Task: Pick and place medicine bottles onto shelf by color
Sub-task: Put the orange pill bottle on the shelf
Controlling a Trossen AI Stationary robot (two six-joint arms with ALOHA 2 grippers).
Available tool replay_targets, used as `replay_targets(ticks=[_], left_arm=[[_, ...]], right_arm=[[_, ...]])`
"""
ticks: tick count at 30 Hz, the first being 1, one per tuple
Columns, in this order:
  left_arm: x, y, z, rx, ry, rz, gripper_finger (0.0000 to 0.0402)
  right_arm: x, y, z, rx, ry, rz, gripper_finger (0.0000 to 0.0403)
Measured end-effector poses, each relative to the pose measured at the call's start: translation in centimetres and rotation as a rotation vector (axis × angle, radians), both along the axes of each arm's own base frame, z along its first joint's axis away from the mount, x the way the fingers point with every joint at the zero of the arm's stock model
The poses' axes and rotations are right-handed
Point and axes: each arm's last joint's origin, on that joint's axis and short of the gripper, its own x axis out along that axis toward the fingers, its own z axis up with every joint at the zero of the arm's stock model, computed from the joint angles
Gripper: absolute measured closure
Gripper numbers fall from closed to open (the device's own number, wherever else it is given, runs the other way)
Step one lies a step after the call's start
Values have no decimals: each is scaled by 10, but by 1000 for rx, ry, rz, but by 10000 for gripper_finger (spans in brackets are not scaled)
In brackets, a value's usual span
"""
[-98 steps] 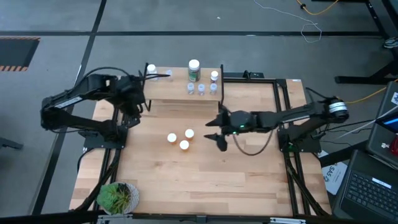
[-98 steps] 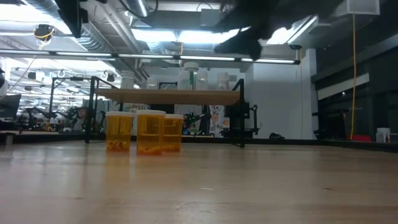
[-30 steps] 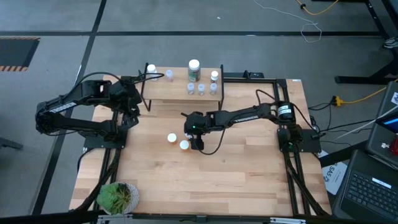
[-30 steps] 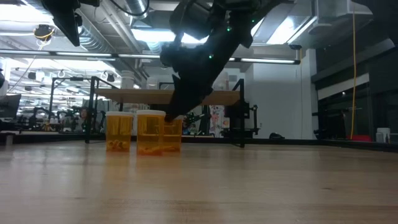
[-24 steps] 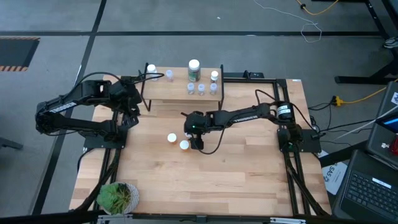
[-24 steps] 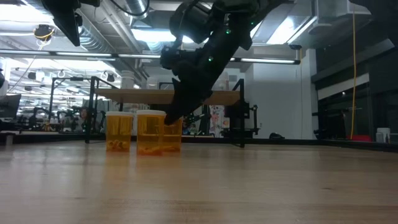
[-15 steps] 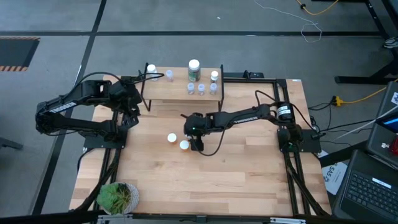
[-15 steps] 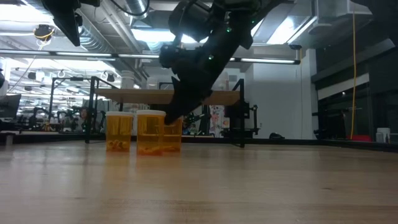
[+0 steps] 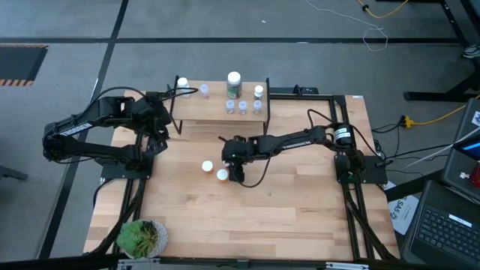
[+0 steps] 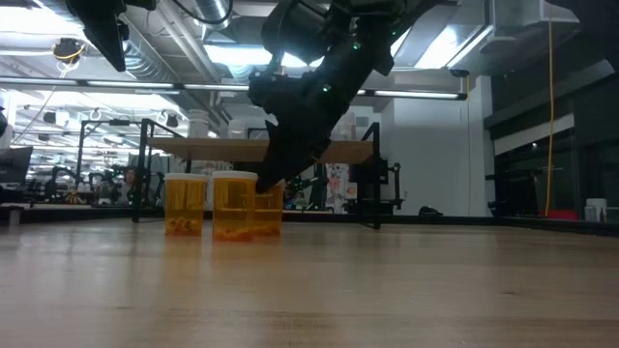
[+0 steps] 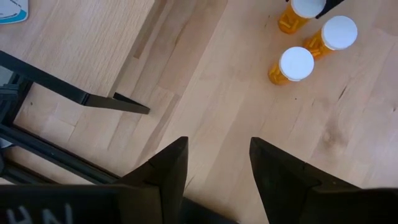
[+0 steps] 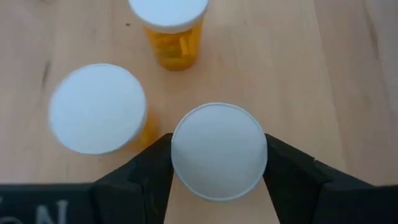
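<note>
Three orange bottles with white caps stand upright on the table in a cluster (image 9: 206, 166) (image 9: 222, 175). The third (image 12: 219, 151) is under my right gripper (image 9: 231, 163), which is shut on it. It is the rightmost of the three in the low view (image 10: 269, 209). The shelf (image 9: 214, 112) at the far edge carries the greenish bottle (image 9: 234, 84) and several tiny clear ones (image 9: 242, 107). My left gripper (image 11: 214, 168) is open and empty, high above the table's left side near the shelf's left end (image 9: 160, 124). My right gripper pinches the orange bottle at its white cap (image 12: 181, 155) between its two fingers (image 12: 149, 171), one on each side. The fingers come from above, pointing down. The bottle stands upright with its base on the table (image 10: 269, 232).
A green potted plant (image 9: 141, 237) stands at the near left corner. The two free orange bottles stand close beside the held one, toward the table's left and near side. The table's near and right parts are bare wood (image 9: 300, 210).
Over the last few seconds my right gripper has come from the table's middle right toward the left and down onto the orange bottles. In the last second it has kept nearly still at the bottle, and the bottles have not moved.
</note>
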Motion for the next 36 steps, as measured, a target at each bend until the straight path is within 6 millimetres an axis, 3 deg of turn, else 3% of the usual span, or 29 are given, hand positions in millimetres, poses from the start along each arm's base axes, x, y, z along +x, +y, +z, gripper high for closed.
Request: replay_targets(ticks=[6,14,18,21,29,36], left_arm=[[0,0,0,0,0,-1,234],[0,0,0,1,1,-2,234],[0,0,0,1,1,-2,234],[0,0,0,1,1,-2,234],[3,1,2,12,-31,-2,234],[3,1,2,13,-35,-3,234]], right_arm=[[8,-4,25,-98,-15,-40,185],[29,-10,101,-220,-189,73,193],[33,-31,138,-295,-283,81,193],[32,-55,155,-323,-321,40,193],[22,-115,154,-240,-318,-28,193],[15,-132,146,-198,-251,-61,193]])
